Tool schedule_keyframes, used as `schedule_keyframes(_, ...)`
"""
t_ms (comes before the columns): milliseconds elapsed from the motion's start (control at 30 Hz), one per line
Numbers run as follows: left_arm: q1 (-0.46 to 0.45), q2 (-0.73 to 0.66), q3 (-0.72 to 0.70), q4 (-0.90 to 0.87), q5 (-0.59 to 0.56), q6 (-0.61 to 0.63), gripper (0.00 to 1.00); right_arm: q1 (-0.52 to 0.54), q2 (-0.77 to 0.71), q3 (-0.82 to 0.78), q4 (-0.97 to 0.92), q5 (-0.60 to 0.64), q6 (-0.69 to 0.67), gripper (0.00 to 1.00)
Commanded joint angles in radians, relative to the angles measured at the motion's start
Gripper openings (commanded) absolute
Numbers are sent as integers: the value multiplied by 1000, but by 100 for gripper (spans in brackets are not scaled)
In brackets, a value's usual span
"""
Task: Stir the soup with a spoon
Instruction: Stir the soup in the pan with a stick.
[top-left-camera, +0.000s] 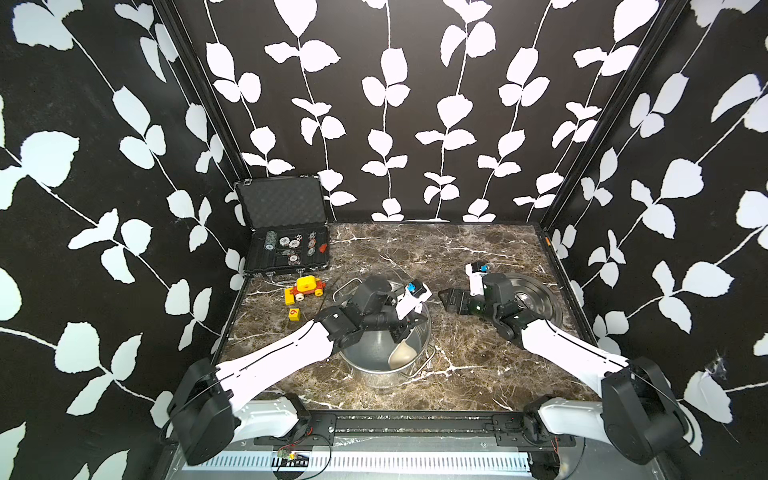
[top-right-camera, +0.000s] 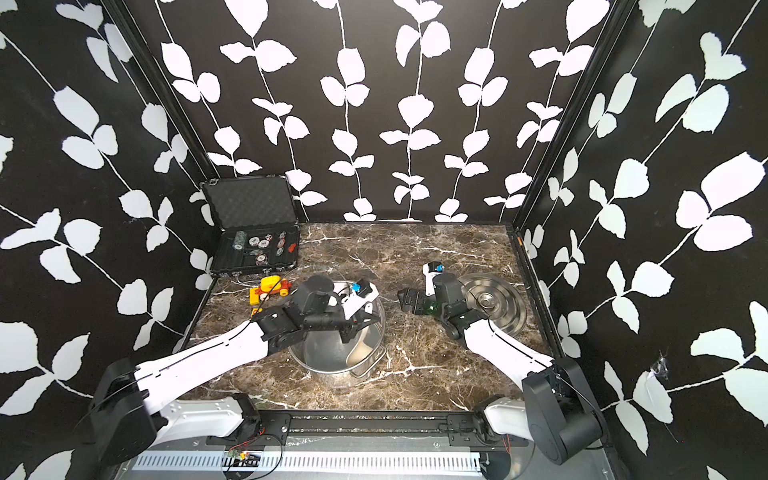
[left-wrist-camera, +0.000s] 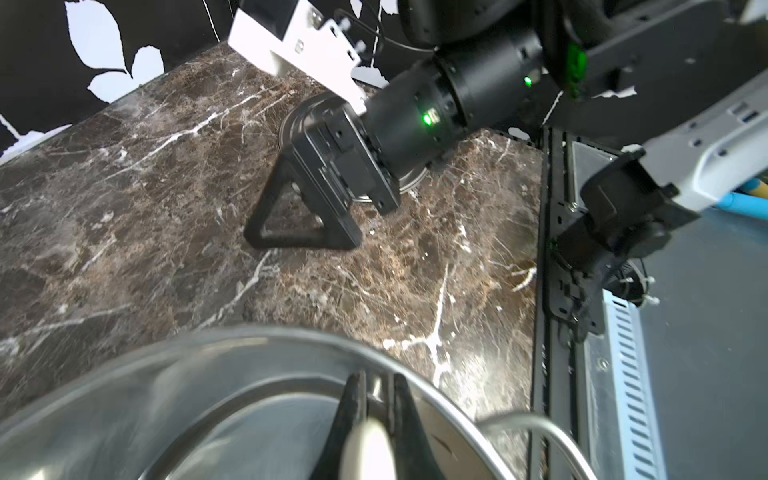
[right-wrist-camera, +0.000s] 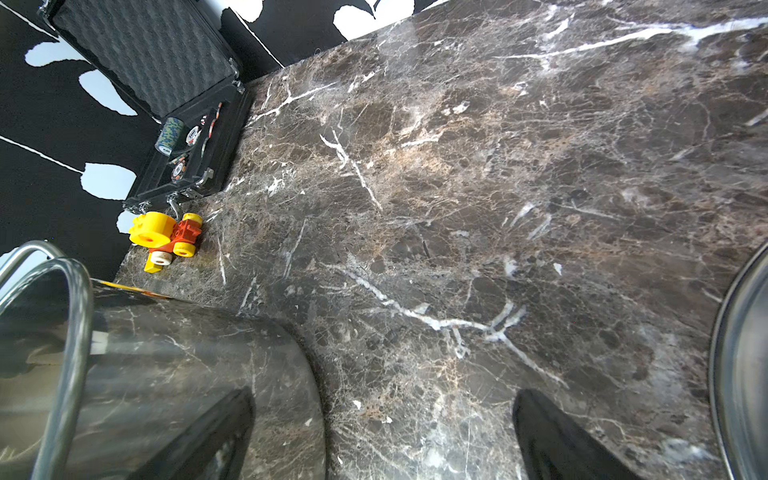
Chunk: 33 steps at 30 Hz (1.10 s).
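A steel pot (top-left-camera: 376, 380) stands at the front middle of the marble table in both top views (top-right-camera: 332, 376). My left gripper (top-left-camera: 401, 332) slants over its mouth, shut on the handle of the white spoon (top-left-camera: 402, 355). The spoon's round bowl lies against the pot's near right wall. In the left wrist view the jaws (left-wrist-camera: 376, 388) pinch the white spoon (left-wrist-camera: 368, 449) above the pot's rim (left-wrist-camera: 291, 336). No soup shows; the inside looks like bare steel. My right gripper (top-left-camera: 446, 301) hangs open to the right of the pot, holding nothing (right-wrist-camera: 382, 436).
The pot's steel lid (top-left-camera: 536, 297) lies flat at the right, under my right arm. At the back left an open black case (top-left-camera: 286, 245) holds poker chips. In front of it sit a yellow and red toy car (top-left-camera: 305, 286) and a yellow cube (top-left-camera: 294, 313).
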Motion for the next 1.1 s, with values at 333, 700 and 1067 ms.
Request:
schedule_keyframes(333, 16, -333, -106, -247, -499, -27, 0, -1, 31, -3, 53, -9, 14, 99)
schedule_keyframes(700, 157, -297, -150, 32, -569, -49, 0, 0, 30, -5, 51, -10, 15, 99)
schedule_keyframes(1067, 172, -76, -65, 210, -398, -11, 0, -1, 9, -4, 20, -1, -6, 99)
